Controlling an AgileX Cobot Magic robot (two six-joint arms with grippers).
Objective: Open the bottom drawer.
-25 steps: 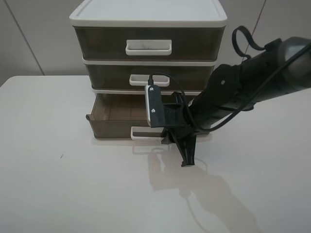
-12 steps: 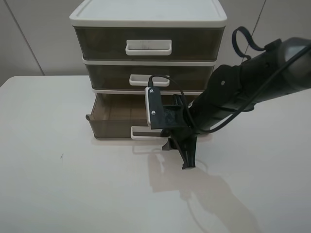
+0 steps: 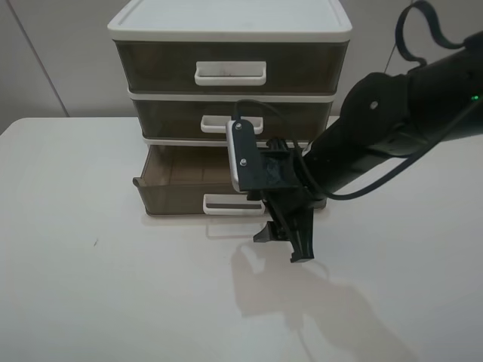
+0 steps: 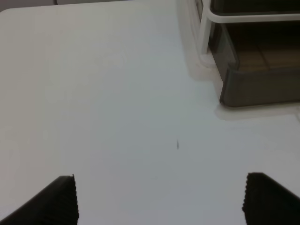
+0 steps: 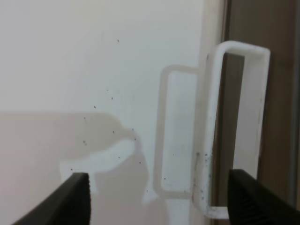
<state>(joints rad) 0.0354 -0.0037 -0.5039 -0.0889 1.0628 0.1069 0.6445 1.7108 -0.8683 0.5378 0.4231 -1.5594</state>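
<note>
Currently itemised: 1 white-framed drawer unit point(image 3: 230, 26) at upper centre of the exterior view, holding 3 smoky translucent drawers; 2 grippers; 1 white table point(image 3: 113, 302).

Bottom drawer point(image 3: 177, 192): lowest of the 3, at frame centre, pulled partly out of the frame, brown-grey walls, 1 white rectangular loop handle point(image 3: 230, 205).

Right gripper point(image 3: 287, 243): jaws spread, empty, just in front of the handle, right of centre.

Left gripper point(image 4: 159, 199): fingers spread wide over bare table, holding nothing.
</note>
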